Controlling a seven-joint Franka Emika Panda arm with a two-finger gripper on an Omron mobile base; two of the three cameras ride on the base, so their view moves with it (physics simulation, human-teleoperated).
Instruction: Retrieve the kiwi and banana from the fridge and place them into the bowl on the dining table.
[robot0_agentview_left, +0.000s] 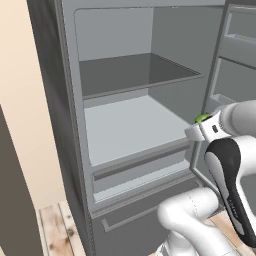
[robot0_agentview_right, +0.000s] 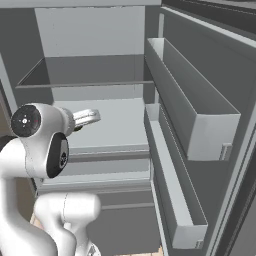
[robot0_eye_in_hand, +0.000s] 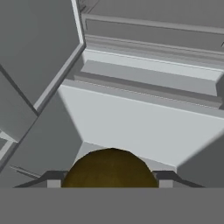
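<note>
The fridge (robot0_agentview_left: 70, 100) stands open in front of me, its pale grey shelves (robot0_agentview_left: 130, 125) bare. The kiwi (robot0_eye_in_hand: 110, 168) is a rounded olive-brown lump at the bottom of the hand view, wedged between my two finger tips. My gripper (robot0_eye_in_hand: 109, 180) is shut on it. In the left base view a small bright green part of the kiwi (robot0_agentview_left: 202, 118) peeks out above my hand, just in front of the middle shelf's right end. The hand view looks along the shelf floor into the fridge. The banana, the bowl and the dining table are out of view.
The open fridge door (robot0_agentview_right: 200, 75) stands on the right, with a deep upper bin (robot0_agentview_right: 200, 125) and a long lower bin (robot0_agentview_right: 175, 200). A drawer front (robot0_agentview_left: 140, 170) lies below the shelves. Wooden floor (robot0_agentview_left: 55, 225) and a beige wall (robot0_agentview_left: 20, 100) are to the left.
</note>
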